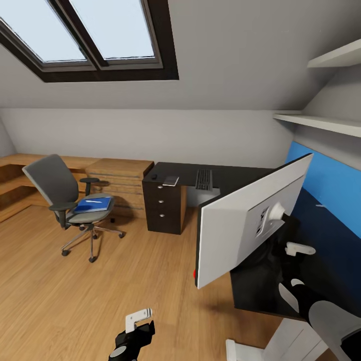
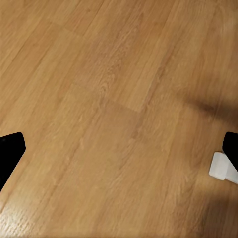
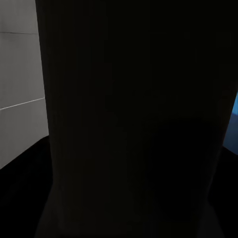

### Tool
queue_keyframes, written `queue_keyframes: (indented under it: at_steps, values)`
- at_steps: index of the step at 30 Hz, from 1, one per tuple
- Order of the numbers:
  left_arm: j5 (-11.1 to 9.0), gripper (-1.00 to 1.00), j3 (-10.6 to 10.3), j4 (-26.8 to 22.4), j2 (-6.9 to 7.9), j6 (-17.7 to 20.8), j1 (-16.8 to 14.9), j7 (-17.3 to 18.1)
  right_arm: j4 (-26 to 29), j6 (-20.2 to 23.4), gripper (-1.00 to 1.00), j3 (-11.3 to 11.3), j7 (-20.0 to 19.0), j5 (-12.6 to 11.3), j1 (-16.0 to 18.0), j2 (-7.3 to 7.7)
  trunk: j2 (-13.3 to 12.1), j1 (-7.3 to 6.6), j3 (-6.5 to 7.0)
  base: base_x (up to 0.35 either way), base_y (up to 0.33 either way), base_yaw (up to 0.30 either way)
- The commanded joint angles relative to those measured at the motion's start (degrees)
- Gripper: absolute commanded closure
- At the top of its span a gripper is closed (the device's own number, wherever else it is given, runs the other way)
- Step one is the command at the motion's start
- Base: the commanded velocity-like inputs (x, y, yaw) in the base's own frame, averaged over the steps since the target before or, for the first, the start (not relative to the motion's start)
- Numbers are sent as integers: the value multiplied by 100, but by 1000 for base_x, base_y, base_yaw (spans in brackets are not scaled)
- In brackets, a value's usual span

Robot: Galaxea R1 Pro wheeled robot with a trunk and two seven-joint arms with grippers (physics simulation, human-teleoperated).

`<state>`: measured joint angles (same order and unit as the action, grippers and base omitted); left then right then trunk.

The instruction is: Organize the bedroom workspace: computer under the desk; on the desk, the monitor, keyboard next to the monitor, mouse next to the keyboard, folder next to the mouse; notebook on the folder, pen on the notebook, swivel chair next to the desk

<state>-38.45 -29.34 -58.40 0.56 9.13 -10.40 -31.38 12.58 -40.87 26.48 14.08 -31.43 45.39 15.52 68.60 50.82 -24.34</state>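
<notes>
Carrying wide white-backed monitor above matt black counter; monitor tilted near its edge. Right hand gripping its stand. Left hand spread, empty, above wood floor. Holding it steady, base tilted.

Tilted monitor over the desk, blue folder on the swivel chair.

Desk, matt black top: keyboard, notebook and small dark mouse at far end; monitor held above near end. Black drawer unit beneath. Wood floor: swivel chair, blue folder on its seat.
</notes>
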Motion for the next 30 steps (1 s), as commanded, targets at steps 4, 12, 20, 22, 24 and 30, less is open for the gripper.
queue_keyframes:
  at_steps: [4, 12, 20, 22, 24, 30]
  values:
    - [-41, -100, -20, -6, 6, 19, -6, -44, 8, 0, 100, 86, 42, 40, 5, 3, 4, 0, -6, 0, 0, 0]
    - [-49, -100, -17, -7, 42, 19, -6, -44, 8, 3, 100, 86, 41, 49, 5, 2, 4, 0, -6, 0, 0, 0]
    - [-49, -100, -20, -11, 50, 19, -6, -44, 3, 0, 100, 86, 32, 52, 5, 3, 4, 0, 7, 0, 0, -43]
    - [-49, -100, -20, -9, 50, 19, -6, -44, 1, 0, 100, 86, 29, 53, 5, 4, 4, 0, 18, 0, 0, -153]
    - [-49, -100, -20, -11, 50, 19, -6, -44, 0, 0, 100, 86, 26, 53, 5, 5, 4, 0, 30, 0, 0, -192]
    - [-41, -100, -20, -13, 50, 19, -6, -44, -1, 0, 100, 86, 25, 58, 5, 3, 4, 0, 53, 0, 0, -147]
